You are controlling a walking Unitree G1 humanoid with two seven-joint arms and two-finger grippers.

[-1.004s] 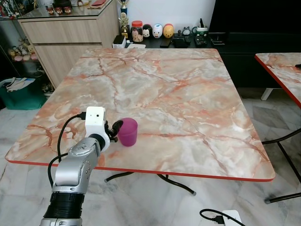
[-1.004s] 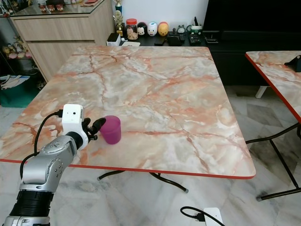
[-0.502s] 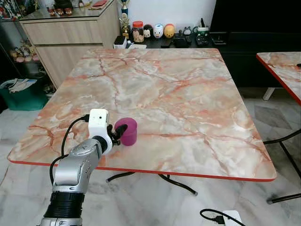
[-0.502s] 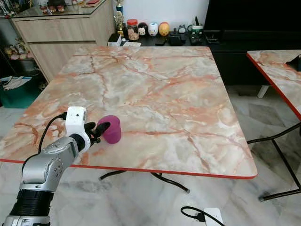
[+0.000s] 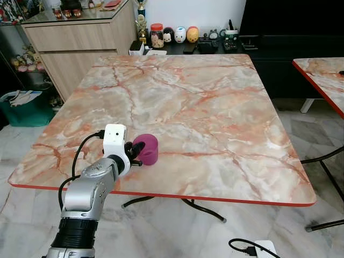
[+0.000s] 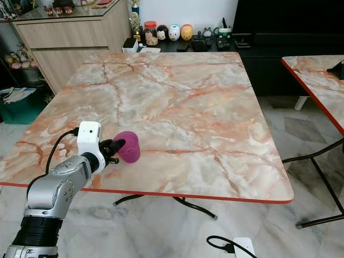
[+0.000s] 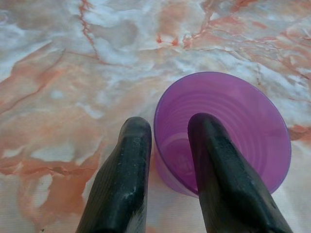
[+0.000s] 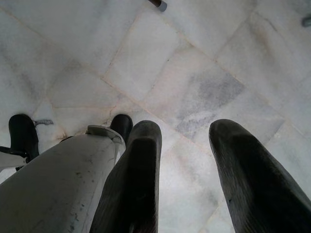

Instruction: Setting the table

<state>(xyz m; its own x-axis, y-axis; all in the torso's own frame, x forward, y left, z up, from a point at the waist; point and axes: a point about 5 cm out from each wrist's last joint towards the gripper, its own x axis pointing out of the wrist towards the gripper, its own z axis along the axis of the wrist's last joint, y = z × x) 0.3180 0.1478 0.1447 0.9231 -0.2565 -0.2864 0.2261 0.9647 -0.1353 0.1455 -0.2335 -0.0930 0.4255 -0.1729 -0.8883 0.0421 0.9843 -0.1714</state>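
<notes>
**Purple cup with its rim between open fingers near the front tabletop edge**

Purple translucent plastic, in the shape of a small tapered cup [image 5: 148,149], is seen standing upright on the marble-patterned, red-edged tabletop [image 5: 215,123], close to its front edge, a little left of the middle. Compared with a second ago, the left gripper [image 5: 135,152] is found a little further right and the cup slightly further in from the front edge. Its jaws are still open around the cup wall. In the left wrist view one black finger [image 7: 228,189] is seen inside the cup and the other [image 7: 121,179] outside, so the rim is between them with a clear gap left. From this it is judged that the cup is about to be grasped, and that the setting has barely begun, since no other tableware is seen on the tabletop.

The right gripper [image 8: 182,184] is hung idle over the pale floor tiles [image 8: 194,73], its jaws parted and holding nothing.

Ample bare room is offered across the middle and far side of the tabletop. The front red edge lies near the cup, so any pull towards the robot is judged risky, and a tilt is possible with a one-wall pinch. A second tabletop [image 5: 322,80] stands well apart on the right, and a wooden cabinet [image 5: 75,43] beyond the far-left corner.
</notes>
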